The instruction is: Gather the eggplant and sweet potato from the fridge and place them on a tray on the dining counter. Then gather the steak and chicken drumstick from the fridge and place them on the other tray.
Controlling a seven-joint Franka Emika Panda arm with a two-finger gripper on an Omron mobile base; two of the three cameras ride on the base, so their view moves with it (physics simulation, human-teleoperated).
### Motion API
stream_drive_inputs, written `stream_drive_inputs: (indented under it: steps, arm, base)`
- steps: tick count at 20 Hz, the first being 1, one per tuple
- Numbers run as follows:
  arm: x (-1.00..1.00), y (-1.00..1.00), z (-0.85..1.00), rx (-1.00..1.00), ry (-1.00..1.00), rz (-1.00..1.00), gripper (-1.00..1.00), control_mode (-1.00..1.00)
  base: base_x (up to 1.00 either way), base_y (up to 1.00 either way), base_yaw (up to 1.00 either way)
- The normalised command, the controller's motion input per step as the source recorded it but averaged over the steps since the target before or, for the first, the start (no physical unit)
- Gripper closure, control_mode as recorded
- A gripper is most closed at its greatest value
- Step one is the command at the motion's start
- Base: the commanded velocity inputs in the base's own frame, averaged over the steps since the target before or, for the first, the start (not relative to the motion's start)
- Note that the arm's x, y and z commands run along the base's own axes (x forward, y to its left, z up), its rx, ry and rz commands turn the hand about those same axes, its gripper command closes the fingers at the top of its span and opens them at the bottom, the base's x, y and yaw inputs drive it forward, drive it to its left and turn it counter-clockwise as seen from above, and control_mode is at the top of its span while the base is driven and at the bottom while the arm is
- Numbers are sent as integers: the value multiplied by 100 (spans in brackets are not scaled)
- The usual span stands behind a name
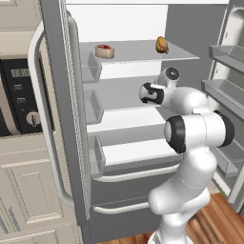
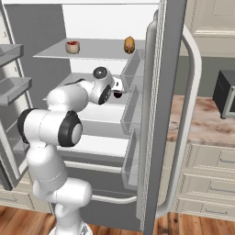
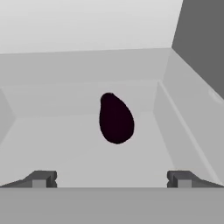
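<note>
Two fingers [image 3: 112, 178] stand wide apart with nothing between them, and the eggplant [image 3: 116, 119] lies ahead of them on the middle shelf [image 3: 78, 148] of the fridge [image 1: 62, 95], about midway between the shelf's side edges and closer to its front edge than its back. From the right base view you can glimpse its dark skin [image 2: 117, 94] just past the hand. It lies with its narrow stem end pointing toward the back of the shelf and its fat end toward you.

Expect a smooth, glossy skin that will likely slide under a light pinch, over firm flesh that takes a fair squeeze without harm. It looks light enough for one grasp. You should close across the widest part of the belly, a little toward the fat end, so the taper cannot squirt it out forward. Come in low so the fingers straddle it rather than push it back.

On the top shelf, the steak [image 1: 104, 51] sits near the left edge and the chicken drumstick [image 1: 162, 45] near the right; leave both for the second tray.
</note>
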Motion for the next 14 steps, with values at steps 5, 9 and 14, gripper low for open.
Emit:
stream_drive_inputs:
  steps: [5,9,14]
  arm:
    - [27,0,-15,0,0,0,-100,-100]
    - [24,-4,-23,0,0,0,-100,-100]
    - [27,-10,-7,0,0,0,-100,-100]
  base:
    - [0,0,0]
    - [0,0,0]
    - [0,0,0]
